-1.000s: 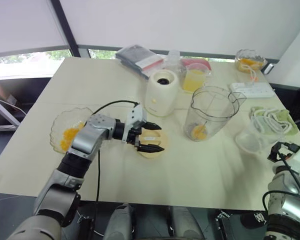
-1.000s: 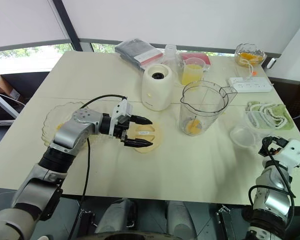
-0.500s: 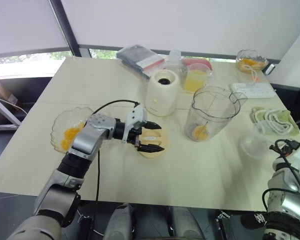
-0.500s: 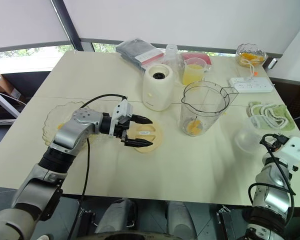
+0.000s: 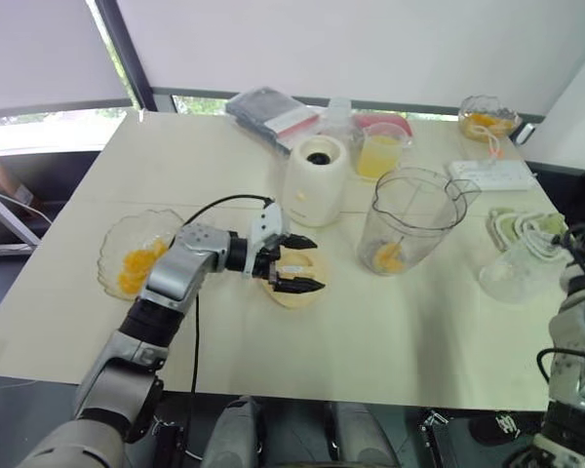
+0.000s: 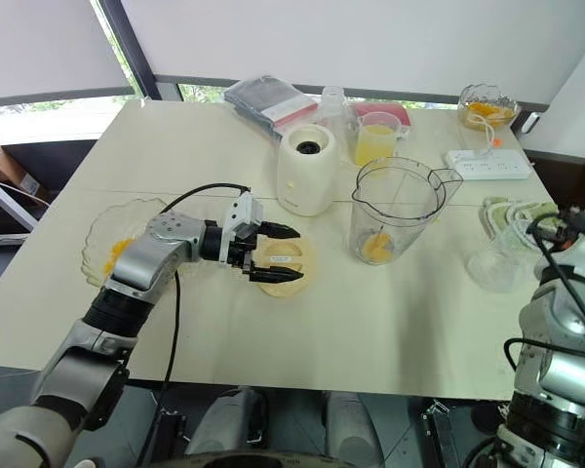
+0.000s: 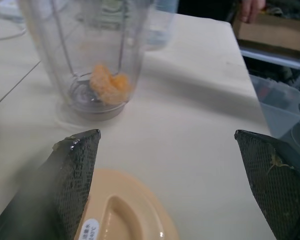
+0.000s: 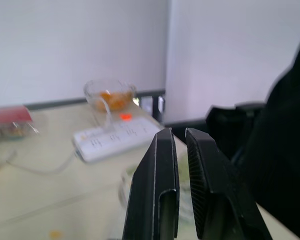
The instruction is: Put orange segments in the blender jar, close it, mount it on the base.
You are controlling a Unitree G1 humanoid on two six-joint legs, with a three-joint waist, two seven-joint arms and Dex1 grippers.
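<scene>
Left wrist view: left gripper (image 7: 167,187) spread over round cream plastic lid (image 7: 122,217), clear tapered blender jar (image 7: 92,55) ahead holding orange segments (image 7: 110,86); closing and mounting on cream-white base (image 5: 317,180) remain.

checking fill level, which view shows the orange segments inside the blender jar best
The left wrist view: the orange segments sit large and close at the bottom of the blender jar. Both eye views show them as a small orange patch low in the jar, seen through its wall.
</scene>
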